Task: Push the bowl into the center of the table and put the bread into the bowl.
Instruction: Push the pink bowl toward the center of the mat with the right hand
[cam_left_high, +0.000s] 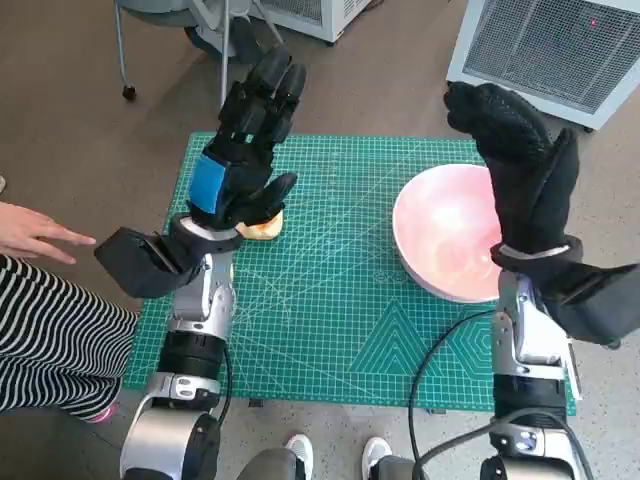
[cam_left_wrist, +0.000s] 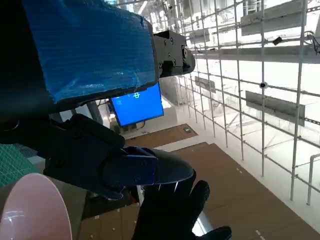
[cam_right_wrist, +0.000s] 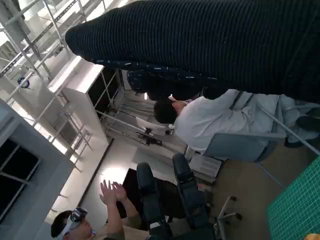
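Bread (cam_left_high: 264, 228) left on mat (cam_left_high: 330, 300), prob. under left hand (cam_left_high: 240, 150); bowl (cam_left_high: 445, 232) right.

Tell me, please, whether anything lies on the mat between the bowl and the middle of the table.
Nothing visible does. The pink bowl sits toward the right side of the green mat, and the stretch of mat between it and the middle is bare. The bread lies farther left, under the left hand.
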